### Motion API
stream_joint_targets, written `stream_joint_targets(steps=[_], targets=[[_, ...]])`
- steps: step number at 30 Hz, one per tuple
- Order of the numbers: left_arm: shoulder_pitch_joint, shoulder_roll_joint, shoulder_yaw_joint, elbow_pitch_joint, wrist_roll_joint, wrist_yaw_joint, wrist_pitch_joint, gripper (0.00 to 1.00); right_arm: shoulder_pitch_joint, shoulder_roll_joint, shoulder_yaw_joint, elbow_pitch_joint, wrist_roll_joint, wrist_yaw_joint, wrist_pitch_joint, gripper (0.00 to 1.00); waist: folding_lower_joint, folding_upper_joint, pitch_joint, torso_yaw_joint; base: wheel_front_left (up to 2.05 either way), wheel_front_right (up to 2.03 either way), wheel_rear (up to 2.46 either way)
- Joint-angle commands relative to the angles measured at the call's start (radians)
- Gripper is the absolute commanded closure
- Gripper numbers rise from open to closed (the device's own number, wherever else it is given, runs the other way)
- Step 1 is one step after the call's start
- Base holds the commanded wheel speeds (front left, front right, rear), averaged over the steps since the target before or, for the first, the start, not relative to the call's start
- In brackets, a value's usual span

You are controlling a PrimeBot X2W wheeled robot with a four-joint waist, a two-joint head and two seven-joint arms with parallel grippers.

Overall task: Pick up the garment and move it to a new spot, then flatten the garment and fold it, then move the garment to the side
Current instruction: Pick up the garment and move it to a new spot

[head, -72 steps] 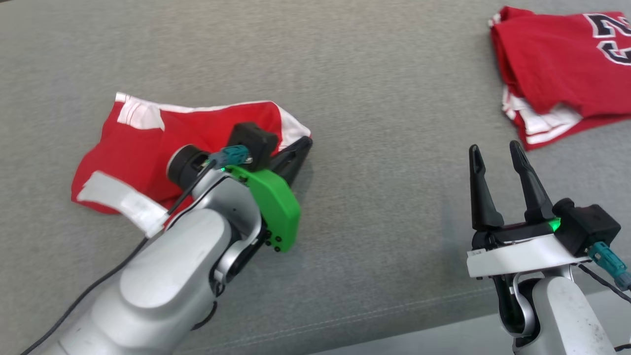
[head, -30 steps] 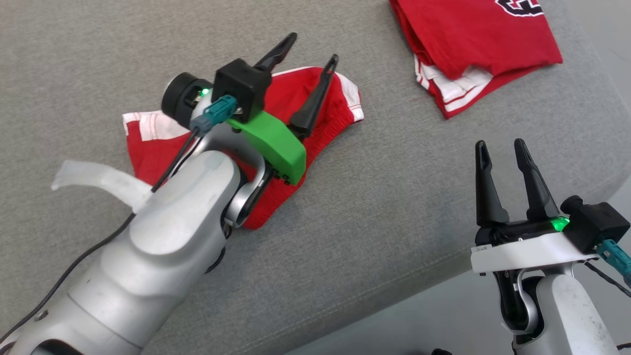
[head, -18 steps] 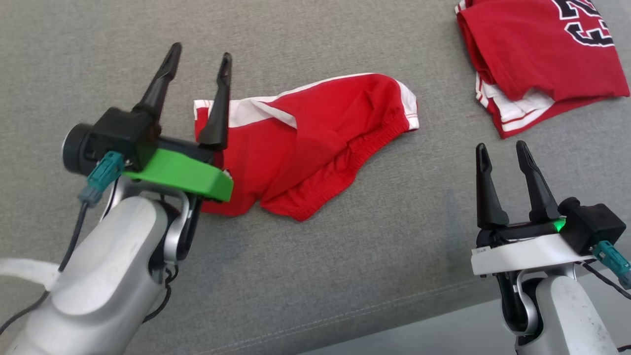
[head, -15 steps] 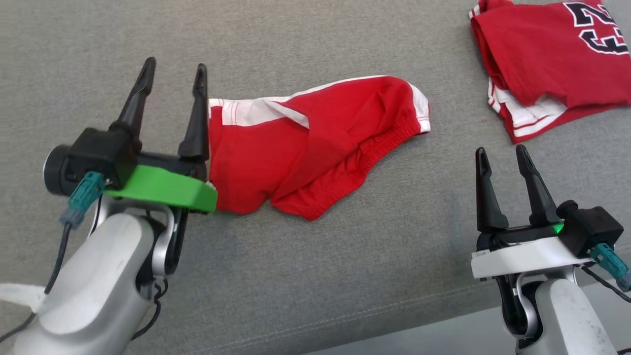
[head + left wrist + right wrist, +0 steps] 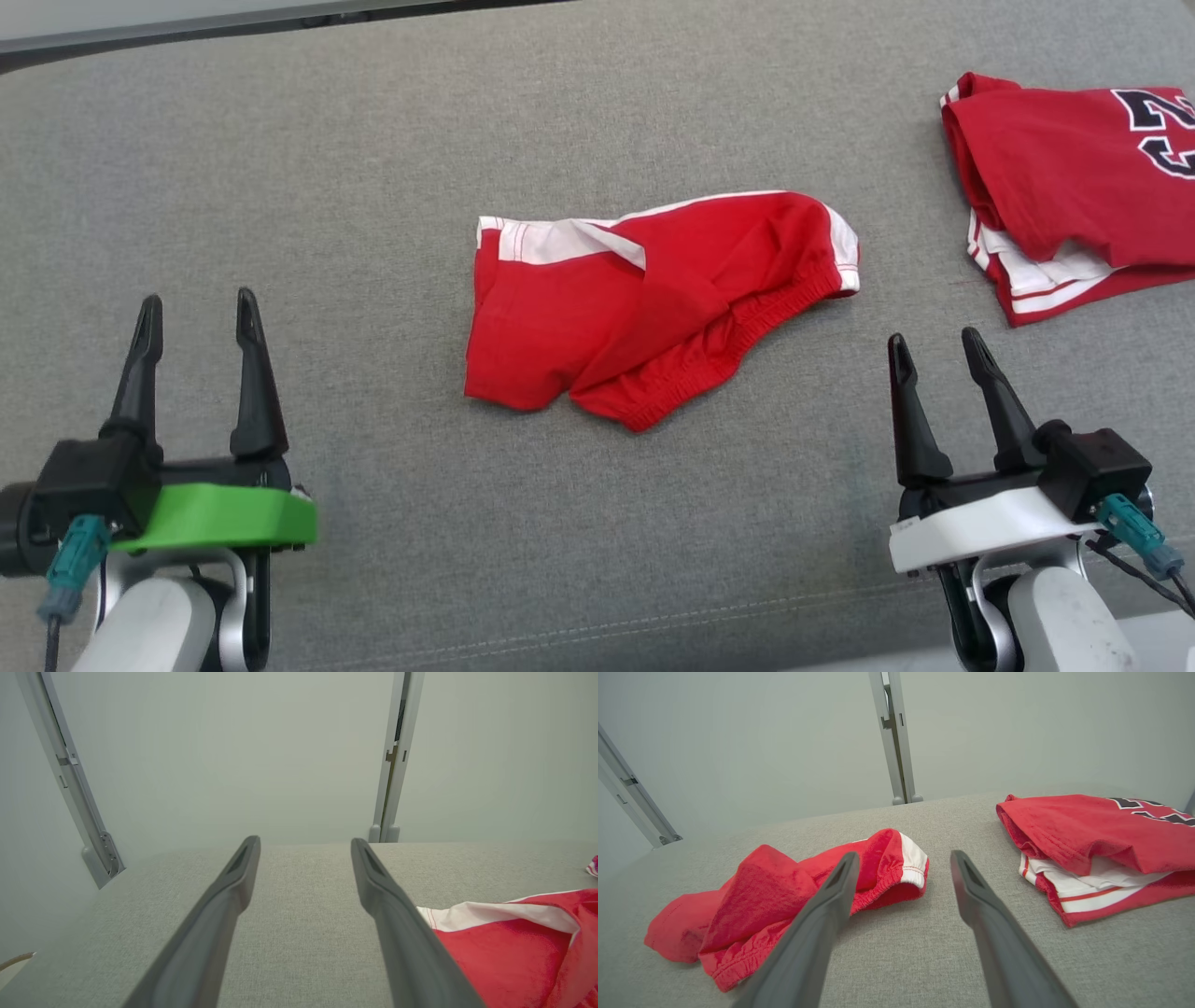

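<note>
A pair of red shorts [image 5: 644,303] with white side stripes lies crumpled in the middle of the grey cushioned surface [image 5: 373,140]; they also show as the shorts [image 5: 784,896] left of my right fingers and the shorts [image 5: 504,942] right of my left fingers. My left gripper [image 5: 196,313] stands open at the lower left, well apart from the shorts, with nothing between its fingers. At the lower right my right gripper [image 5: 934,345] is open and empty too, a short way right of the waistband end.
A folded red jersey [image 5: 1074,187] with white trim and dark lettering lies at the far right, also the jersey [image 5: 1101,835]. The cushion's front seam [image 5: 653,611] runs along the bottom. Pale wall panels with metal posts [image 5: 896,742] stand behind the surface.
My left gripper has let go of the shorts, opened and drawn back to the lower left. It had moved the shorts right, nearer the jersey, so they now sit centred. The right gripper kept its pose.
</note>
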Motion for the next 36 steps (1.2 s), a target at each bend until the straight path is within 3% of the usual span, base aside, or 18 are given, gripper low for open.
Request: stream_joint_targets(steps=[1, 14, 25, 36], targets=[[0.042, -0.014, 0.024, -0.003, 0.022, -0.015, -0.003, 0.0, 0.019, -0.004, 0.003, 0.009, -0.004, -0.001, -0.004, 0.0, 0.0, -0.0001, -0.04, 0.022, 0.0, 0.0, 0.0], [0.26, -0.124, 0.172, 0.004, 0.143, -0.121, -0.003, 0.0, 0.11, 0.0, 0.043, 0.04, 0.0, -0.001, -0.004, 0.0, 0.0, -0.0001, -0.157, 0.028, 0.0, 0.0, 0.0], [0.341, -0.164, 0.211, 0.028, 0.216, -0.2, -0.003, 0.0, 0.164, 0.002, 0.044, 0.019, -0.018, -0.001, -0.004, 0.0, 0.0, -0.0001, -0.212, 0.028, 0.0, 0.0, 0.0], [0.35, -0.192, 0.234, 0.07, 0.236, -0.236, -0.003, 0.0, 0.178, 0.002, 0.045, 0.014, -0.021, -0.001, -0.004, 0.0, 0.0, -0.0001, -0.229, 0.025, 0.0, 0.0, 0.0]])
